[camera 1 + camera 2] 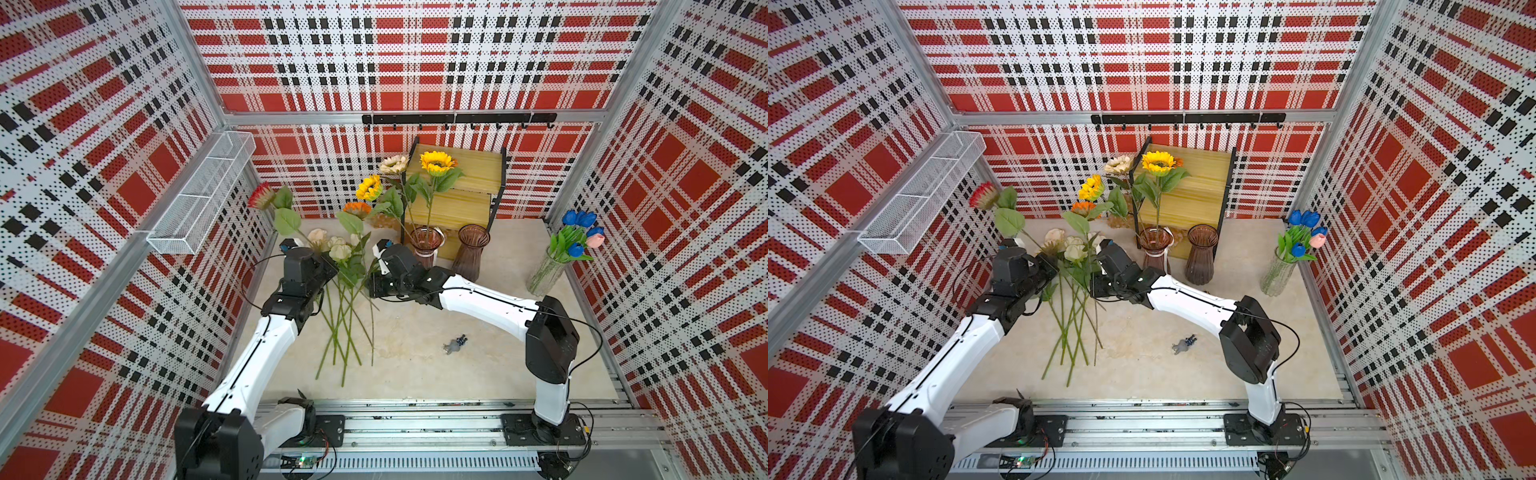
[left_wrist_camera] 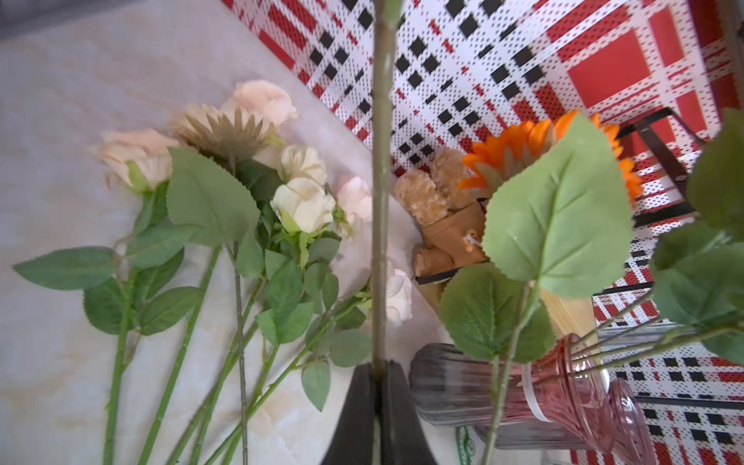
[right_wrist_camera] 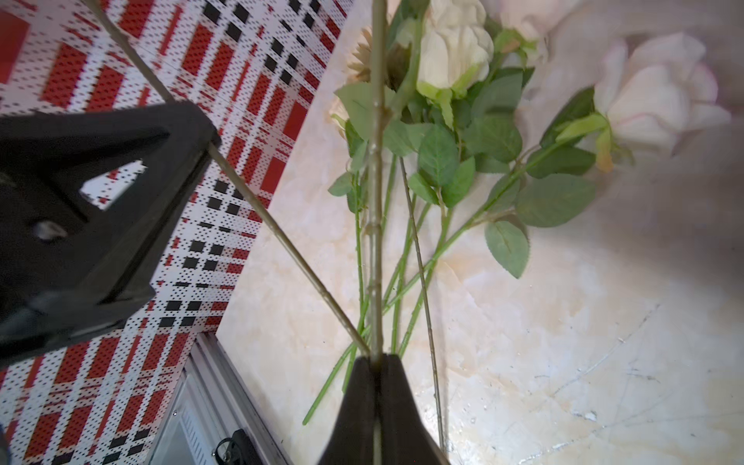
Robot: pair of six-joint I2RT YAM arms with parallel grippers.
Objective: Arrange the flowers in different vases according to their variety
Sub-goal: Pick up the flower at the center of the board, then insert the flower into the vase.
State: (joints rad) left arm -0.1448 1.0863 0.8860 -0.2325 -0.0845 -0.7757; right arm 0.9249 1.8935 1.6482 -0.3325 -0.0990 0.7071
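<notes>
I read left claw (image 2: 377,368) clenched on red sunflower stem (image 2: 380,181); right claw (image 3: 376,360) clenched on olive stem (image 3: 376,201); roses (image 1: 340,251) lie on table (image 1: 436,320).

Both top views look steeply down from high overhead, taking in the whole surface (image 1: 415,324) alike. Close wrist cameras look past the left end effector (image 2: 378,374) and right end effector (image 3: 376,362), sharing the roses (image 2: 304,203).

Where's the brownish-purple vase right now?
In both top views the brownish-purple vase stands right of centre, before the wooden shelf, between the pinkish vase and the clear tulip vase.
</notes>
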